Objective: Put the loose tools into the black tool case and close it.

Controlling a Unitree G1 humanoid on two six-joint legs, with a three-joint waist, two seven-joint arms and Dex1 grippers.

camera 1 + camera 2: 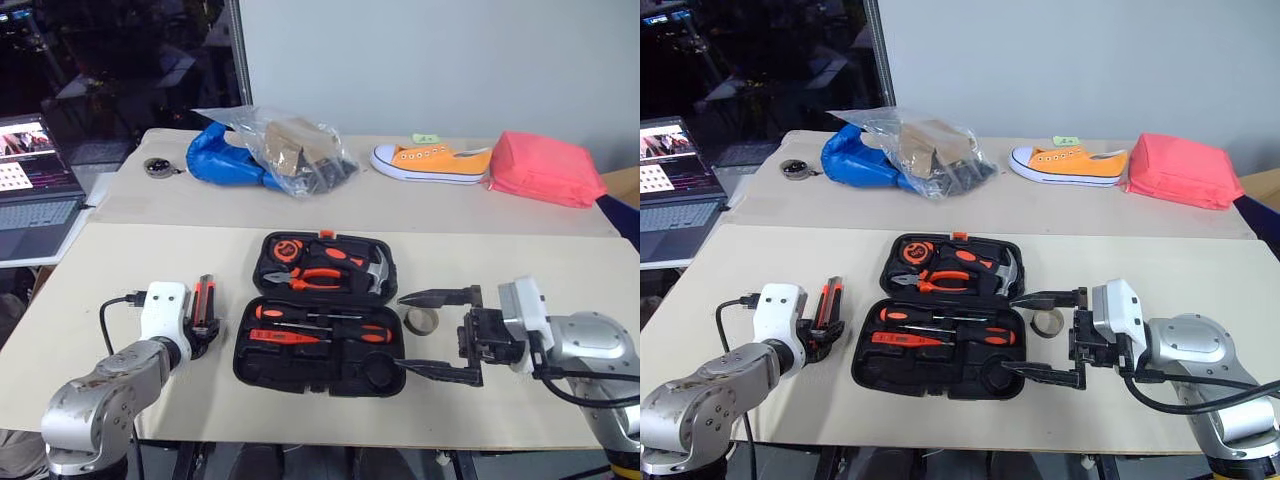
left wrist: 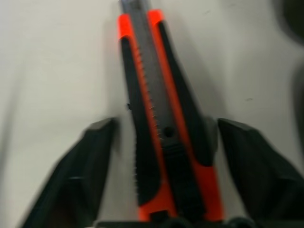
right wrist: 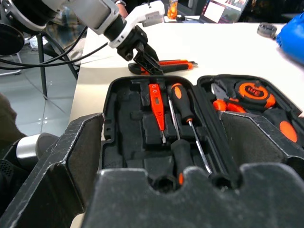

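Sitting wide open around the knife (image 2: 166, 137), the left claw (image 1: 203, 335) isn't gripping it yet; right claw (image 1: 440, 335) is hanging fully spread, empty, beside the open case (image 1: 318, 345) on the surface (image 1: 150, 260).

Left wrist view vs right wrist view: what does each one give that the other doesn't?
Left wrist alone: close-up of the utility knife lying on the table between the open left gripper's fingers, gaps on both sides, its ridged slider readable. Right wrist alone: the open black tool case with the screwdrivers seated, the tape measure, and the open right gripper. Both: the knife and the left gripper.
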